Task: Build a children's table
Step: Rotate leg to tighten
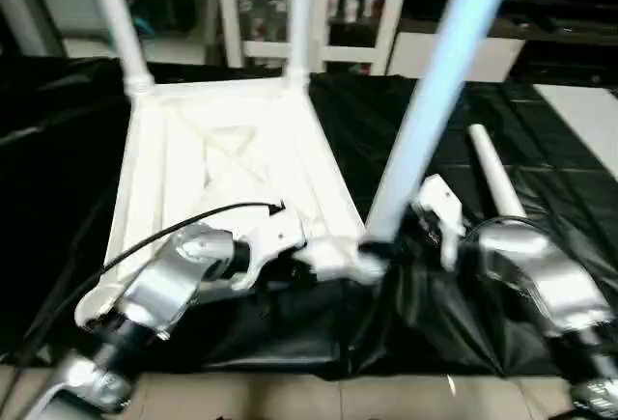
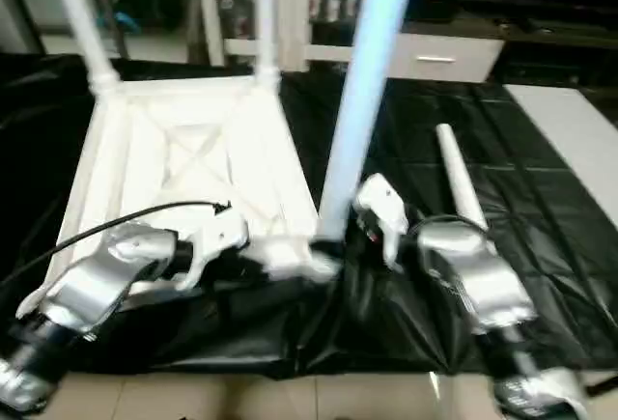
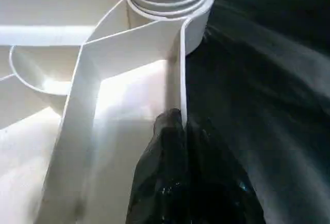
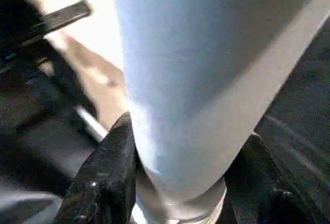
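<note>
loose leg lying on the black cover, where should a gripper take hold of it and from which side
Grip the loose leg around the middle of its tube, coming down from above with the fingers straddling it crosswise. It lies flat on the black cover, right of the upturned tabletop, with its top and both sides free, and the round tube suits a two-finger pinch.

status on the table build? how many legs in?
Done: two far legs stand in the upside-down tabletop. In hand: the left gripper pinches the tabletop's near rim, and the right gripper closes around a third leg, standing tilted at the near right corner socket. Left: one leg lies loose on the black sheet.
</note>
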Tool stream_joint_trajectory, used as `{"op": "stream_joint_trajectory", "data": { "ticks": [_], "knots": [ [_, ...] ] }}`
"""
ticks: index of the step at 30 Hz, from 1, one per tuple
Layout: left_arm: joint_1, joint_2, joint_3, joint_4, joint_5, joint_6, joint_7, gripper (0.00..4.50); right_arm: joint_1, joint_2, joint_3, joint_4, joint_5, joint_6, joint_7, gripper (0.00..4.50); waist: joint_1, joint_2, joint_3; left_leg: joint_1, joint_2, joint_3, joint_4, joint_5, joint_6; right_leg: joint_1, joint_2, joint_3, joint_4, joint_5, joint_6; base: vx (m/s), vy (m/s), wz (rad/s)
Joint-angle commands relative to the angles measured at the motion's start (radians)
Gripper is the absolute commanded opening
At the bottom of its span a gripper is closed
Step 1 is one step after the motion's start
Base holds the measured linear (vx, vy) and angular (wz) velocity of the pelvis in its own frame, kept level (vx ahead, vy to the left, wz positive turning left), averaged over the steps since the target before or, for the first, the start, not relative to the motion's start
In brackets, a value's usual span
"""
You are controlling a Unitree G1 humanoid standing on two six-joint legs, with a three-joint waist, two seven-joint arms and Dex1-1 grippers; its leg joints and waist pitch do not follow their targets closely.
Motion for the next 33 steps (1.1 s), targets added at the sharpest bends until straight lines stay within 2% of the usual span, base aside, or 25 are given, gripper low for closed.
{"op": "stream_joint_trajectory", "data": {
  "ticks": [1, 4, 6, 8, 9, 11, 12, 17, 19, 21, 22, 23, 24, 25, 27, 28, 30, 31, 33],
  "knots": [
    [-0.035, -0.059, 0.002, -0.002, -0.02, 0.001, 0.036, 0.0, -0.011, 0.05, -0.009, 0.097, -0.045, 0.037, -0.149, 1.98, -0.005, 0.0, -0.048, 0.005, 0.026, -0.016, -0.084, -0.332, -0.023, 0.033, -0.037, 0.026, -0.089, -0.391, -0.173, 0.0, 0.0, 0.0],
    [-0.056, -0.11, 0.026, 0.041, -0.019, 0.037, 0.104, 0.0, -0.027, 0.114, -0.029, 0.151, -0.068, 0.04, -0.262, 1.97, -0.023, 0.001, -0.048, 0.0, 0.024, -0.019, -0.083, -0.342, -0.024, 0.031, -0.036, 0.023, -0.096, -0.419, -0.16, 0.0, 0.0, 0.0],
    [-0.091, -0.171, 0.049, 0.109, -0.001, 0.069, 0.191, 0.0, -0.059, 0.19, -0.05, 0.232, -0.095, 0.033, -0.406, 1.96, -0.03, 0.005, -0.047, 0.002, 0.022, -0.018, -0.082, -0.352, -0.028, 0.023, -0.035, 0.024, -0.098, -0.432, -0.162, 0.0, 0.0, 0.0],
    [-0.115, -0.205, 0.065, 0.152, 0.011, 0.078, 0.249, 0.0, -0.084, 0.232, -0.069, 0.284, -0.106, 0.03, -0.499, 1.96, -0.041, 0.005, -0.051, -0.003, 0.018, -0.024, -0.082, -0.351, -0.038, 0.031, -0.036, 0.019, -0.098, -0.444, -0.153, 0.0, 0.0, 0.0],
    [-0.148, -0.245, 0.087, 0.212, 0.021, 0.078, 0.329, 0.0, -0.118, 0.279, -0.092, 0.349, -0.118, 0.023, -0.609, 1.96, -0.04, 0.003, -0.049, -0.003, 0.019, -0.025, -0.083, -0.352, -0.037, 0.029, -0.037, 0.019, -0.101, -0.446, -0.149, 0.0, 0.0, 0.0],
    [-0.167, -0.264, 0.099, 0.248, 0.028, 0.072, 0.374, 0.0, -0.139, 0.303, -0.104, 0.385, -0.123, 0.017, -0.664, 1.96, -0.043, 0.003, -0.051, 0.004, 0.017, -0.026, -0.08, -0.38, -0.035, 0.024, -0.035, 0.017, -0.105, -0.458, -0.144, 0.0, 0.0, 0.0],
    [-0.184, -0.277, 0.105, 0.277, 0.037, 0.059, 0.412, 0.0, -0.159, 0.326, -0.118, 0.418, -0.124, 0.009, -0.719, 1.96, -0.043, 0.003, -0.051, 0.003, 0.016, -0.025, -0.08, -0.377, -0.031, 0.024, -0.036, 0.018, -0.105, -0.448, -0.146, 0.0, 0.0, 0.0],
    [-0.223, -0.312, 0.127, 0.352, 0.066, 0.027, 0.512, 0.0, -0.235, 0.423, -0.196, 0.53, -0.106, -0.025, -0.916, 1.96, -0.043, 0.008, -0.053, 0.004, 0.018, -0.021, -0.083, -0.364, -0.028, 0.022, -0.032, 0.021, -0.097, -0.338, -0.17, 0.0, 0.0, 0.0],
    [-0.225, -0.316, 0.128, 0.358, 0.071, 0.024, 0.511, 0.0, -0.258, 0.448, -0.203, 0.555, -0.106, -0.045, -0.925, 1.96, -0.044, 0.009, -0.054, 0.001, 0.018, -0.022, -0.084, -0.361, -0.026, 0.027, -0.032, 0.02, -0.093, -0.319, -0.174, 0.0, 0.0, 0.0],
    [-0.222, -0.31, 0.122, 0.351, 0.071, 0.026, 0.493, 0.0, -0.266, 0.463, -0.21, 0.554, -0.102, -0.062, -0.919, 1.96, -0.043, 0.009, -0.054, 0.0, 0.019, -0.021, -0.085, -0.361, -0.022, 0.027, -0.033, 0.02, -0.093, -0.313, -0.174, 0.0, 0.0, 0.0],
    [-0.216, -0.3, 0.112, 0.334, 0.071, 0.026, 0.475, 0.0, -0.263, 0.46, -0.2, 0.539, -0.106, -0.087, -0.885, 1.96, -0.041, 0.008, -0.055, 0.0, 0.019, -0.021, -0.085, -0.351, -0.018, 0.029, -0.034, 0.021, -0.093, -0.304, -0.175, 0.0, 0.0, 0.0],
    [-0.206, -0.289, 0.104, 0.315, 0.065, 0.028, 0.458, 0.0, -0.253, 0.455, -0.19, 0.513, -0.095, -0.099, -0.831, 1.96, -0.04, 0.001, -0.053, -0.003, 0.02, -0.02, -0.086, -0.346, -0.011, 0.032, -0.034, 0.02, -0.091, -0.304, -0.175, 0.0, 0.0, 0.0],
    [-0.206, -0.289, 0.104, 0.315, 0.065, 0.028, 0.458, 0.0, -0.253, 0.455, -0.19, 0.513, -0.095, -0.099, -0.831, 1.96, -0.04, 0.003, -0.053, -0.005, 0.02, -0.021, -0.087, -0.341, -0.009, 0.035, -0.035, 0.02, -0.09, -0.304, -0.175, 0.0, 0.0, 0.0],
    [-0.191, -0.274, 0.095, 0.289, 0.058, 0.031, 0.429, 0.0, -0.237, 0.449, -0.19, 0.474, -0.081, -0.097, -0.796, 2.52, -0.039, 0.001, -0.054, -0.006, 0.021, -0.02, -0.086, -0.324, -0.005, 0.035, -0.036, 0.021, -0.09, -0.301, -0.175, 0.0, 0.0, 0.0],
    [-0.18, -0.264, 0.089, 0.274, 0.055, 0.027, 0.413, 0.0, -0.227, 0.442, -0.189, 0.448, -0.075, -0.088, -0.781, 2.52, -0.036, 0.001, -0.055, -0.006, 0.023, -0.018, -0.086, -0.295, 0.005, 0.037, -0.037, 0.024, -0.087, -0.262, -0.184, 0.0, 0.0, 0.0],
    [-0.152, -0.24, 0.079, 0.232, 0.048, 0.028, 0.378, 0.0, -0.196, 0.417, -0.178, 0.376, -0.067, -0.065, -0.735, 2.75, -0.035, -0.002, -0.055, -0.005, 0.023, -0.016, -0.084, -0.277, 0.014, 0.038, -0.035, 0.024, -0.086, -0.24, -0.19, 0.0, 0.0, 0.0],
    [-0.126, -0.217, 0.07, 0.191, 0.046, 0.016, 0.345, 0.0, -0.165, 0.391, -0.159, 0.31, -0.066, -0.037, -0.69, 2.84, -0.032, 0.002, -0.056, -0.005, 0.024, -0.014, -0.083, -0.248, 0.025, 0.038, -0.036, 0.026, -0.084, -0.214, -0.202, 0.0, 0.0, 0.0],
    [-0.107, -0.197, 0.062, 0.157, 0.042, 0.014, 0.312, 0.0, -0.142, 0.362, -0.146, 0.258, -0.063, -0.007, -0.649, 2.93, -0.029, -0.003, -0.057, -0.009, 0.025, -0.013, -0.082, -0.216, 0.032, 0.045, -0.035, 0.026, -0.078, -0.187, -0.206, 0.0, 0.0, 0.0],
    [-0.099, -0.189, 0.059, 0.143, 0.039, 0.018, 0.299, 0.0, -0.133, 0.349, -0.141, 0.237, -0.06, 0.006, -0.63, 3.18, -0.028, 0.0, -0.056, -0.006, 0.027, -0.012, -0.082, -0.195, 0.038, 0.042, -0.034, 0.027, -0.077, -0.163, -0.217, 0.0, 0.0, 0.0]
  ]
}}
